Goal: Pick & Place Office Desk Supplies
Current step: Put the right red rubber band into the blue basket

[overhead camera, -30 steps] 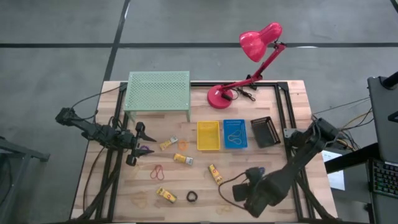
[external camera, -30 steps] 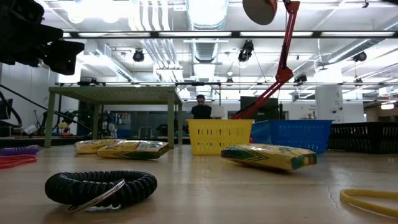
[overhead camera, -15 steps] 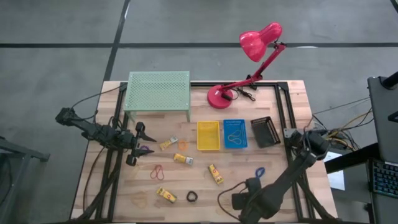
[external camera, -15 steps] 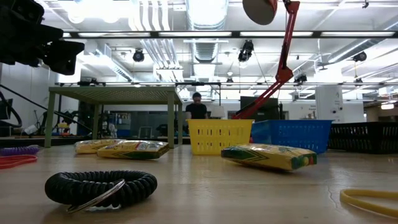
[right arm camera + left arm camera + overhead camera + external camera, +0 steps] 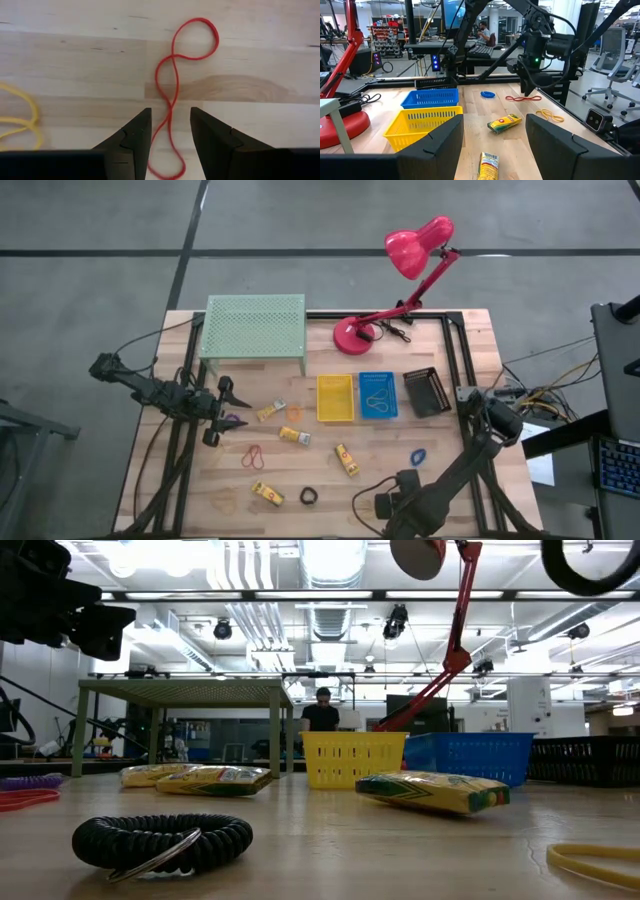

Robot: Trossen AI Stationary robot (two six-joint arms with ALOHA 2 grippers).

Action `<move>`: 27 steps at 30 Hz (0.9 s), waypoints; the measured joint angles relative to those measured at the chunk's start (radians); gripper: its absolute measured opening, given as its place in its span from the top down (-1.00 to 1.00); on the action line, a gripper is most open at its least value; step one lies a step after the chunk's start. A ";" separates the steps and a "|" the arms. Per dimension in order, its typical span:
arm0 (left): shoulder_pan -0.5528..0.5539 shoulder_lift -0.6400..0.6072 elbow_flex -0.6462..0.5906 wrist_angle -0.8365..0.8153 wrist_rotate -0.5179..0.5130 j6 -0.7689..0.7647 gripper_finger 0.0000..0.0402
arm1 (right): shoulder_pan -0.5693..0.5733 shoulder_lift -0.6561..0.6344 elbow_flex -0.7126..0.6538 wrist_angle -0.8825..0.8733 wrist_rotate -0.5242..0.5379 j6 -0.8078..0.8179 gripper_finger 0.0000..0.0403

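My right gripper (image 5: 170,134) points down near the table's front edge (image 5: 392,506), open. Its two fingers stand on either side of a thin red rubber band (image 5: 172,95) that lies twisted in a figure eight on the wood; the left wrist view shows the fingertips (image 5: 526,91) just above the red band (image 5: 523,98). Whether they touch it, I cannot tell. A yellow band (image 5: 20,117) lies beside it. Yellow packets (image 5: 346,459) (image 5: 294,437), a black coil ring (image 5: 308,497) and a blue ring (image 5: 417,456) lie on the table. My left gripper (image 5: 222,408) waits open at the left.
Yellow (image 5: 335,398), blue (image 5: 378,395) and black (image 5: 426,391) bins stand in a row at mid table. The pale green mesh shelf (image 5: 253,328) and pink-red lamp (image 5: 400,280) stand at the back. Another red band (image 5: 256,457) and a purple ring (image 5: 232,421) lie left.
My right gripper has come down and moved toward the table's near edge, uncovering the blue ring, and has turned a little about its own axis. Part of the right arm has come into the low view's top right corner.
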 joint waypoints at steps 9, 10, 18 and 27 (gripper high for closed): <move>0.000 0.000 0.000 0.000 0.000 0.000 -0.09 | 0.010 0.024 -0.022 0.005 0.002 -0.008 0.39; 0.000 0.000 0.000 0.000 0.000 0.000 -0.09 | 0.011 0.024 -0.030 0.011 0.002 -0.008 0.40; 0.000 0.000 0.000 0.000 0.000 0.000 -0.09 | 0.013 0.018 -0.075 0.060 0.031 -0.016 0.48; 0.000 0.000 0.000 0.000 0.000 0.000 -0.09 | 0.011 0.019 -0.077 0.068 0.027 -0.097 0.71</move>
